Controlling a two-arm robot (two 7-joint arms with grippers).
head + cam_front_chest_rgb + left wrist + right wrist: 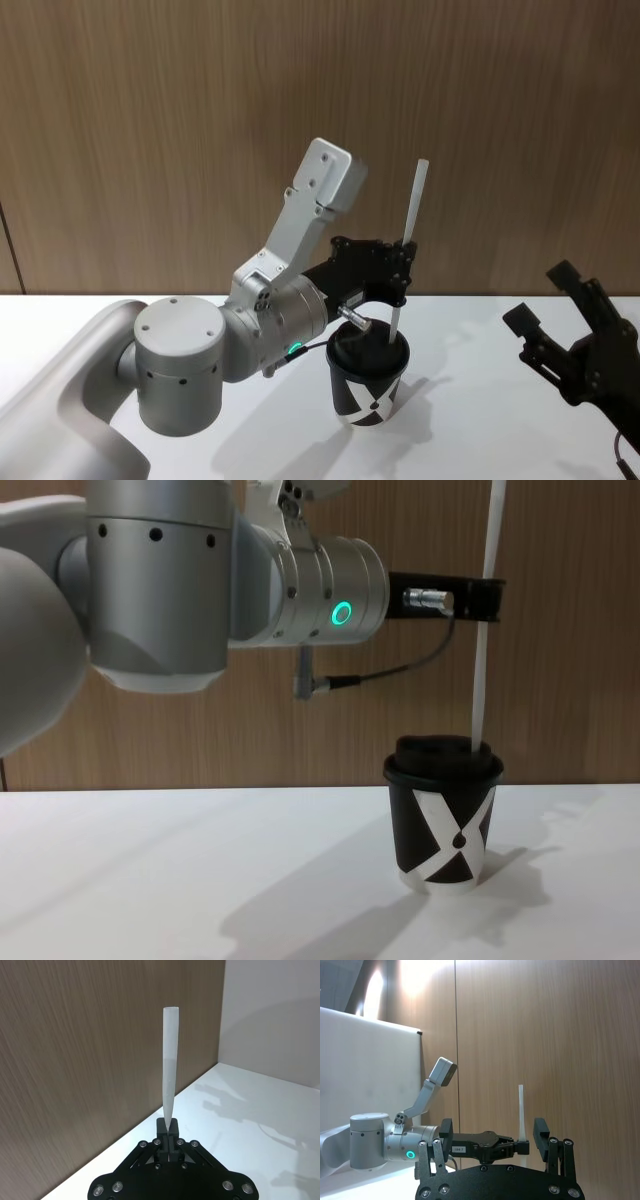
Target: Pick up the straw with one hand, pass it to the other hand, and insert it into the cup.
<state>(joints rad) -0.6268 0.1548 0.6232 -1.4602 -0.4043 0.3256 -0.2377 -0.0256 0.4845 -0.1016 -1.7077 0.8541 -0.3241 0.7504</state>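
While its lower end sits in the lid of the cup (446, 815), the straw (484, 630) stands nearly upright, rising well above the cup's rim. Straw: thin, white, plain — no print on it. Cup: black paper with a black domed lid, a white X pattern on the wall with a small black drop mark at the crossing, white base. No readable lettering on the cup. Contents hidden by the lid, apart from the straw entering it near the rim.

Left gripper (403, 263) is directly above the cup, its fingers clamped on the straw partway up; the wrist view shows the two tips pinched together around the tube. Behind it, the fat silver wrist carries a glowing green ring (343, 613) and a thin cable. A small white label on the gripper body reads something like "184-7", seen from the right wrist — the digits are too small to be sure.

Right gripper (552, 299) hangs well to the right of the cup, fingers spread apart, holding nothing.

Cup stands on a white table (200, 870); wood-grain wall (150, 120) behind it.
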